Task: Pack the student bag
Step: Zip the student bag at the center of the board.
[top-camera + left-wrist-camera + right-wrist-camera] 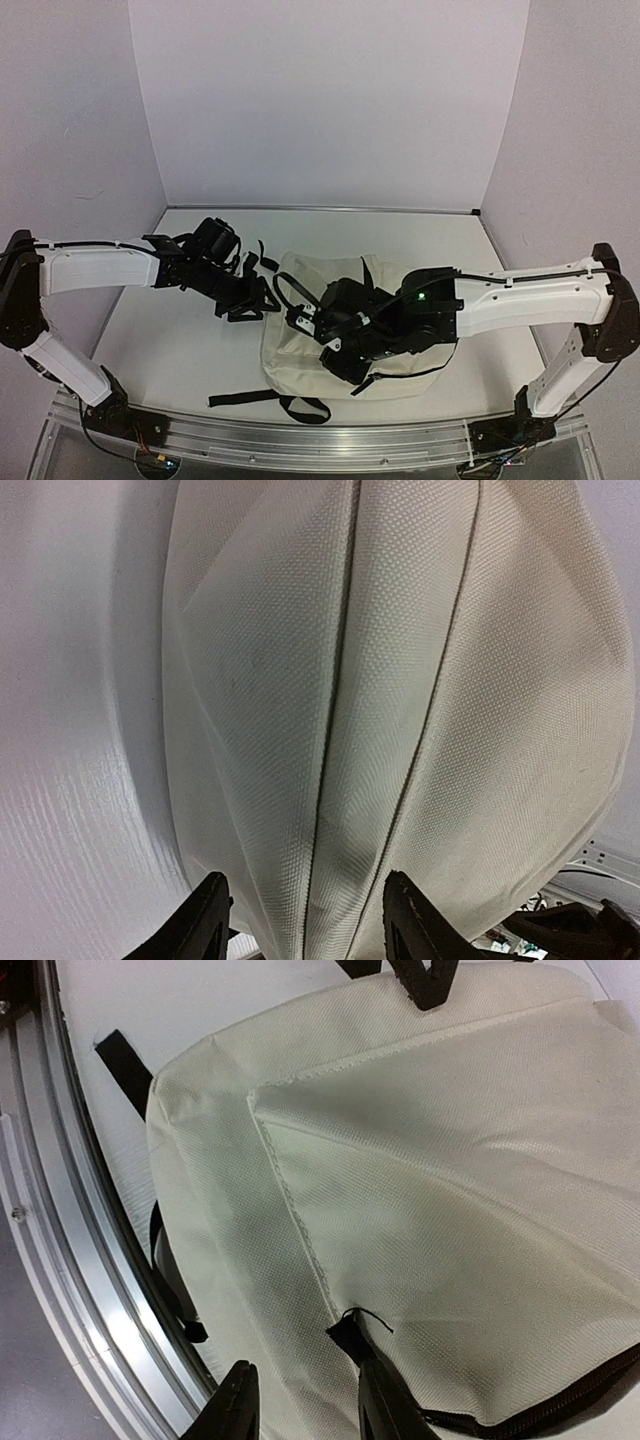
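Left gripper (305,925) and right gripper (305,1405), both spread and empty, hover at the large cream fabric backpack (295,350), probably to unzip it by its small black tab (345,1332).

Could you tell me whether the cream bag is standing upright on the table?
No, the student bag lies flat on the table, with the right arm reaching over it.

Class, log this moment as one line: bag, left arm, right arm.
student bag lying on table | left gripper jaws apart over its fabric | right gripper beside black tab, grip unclear
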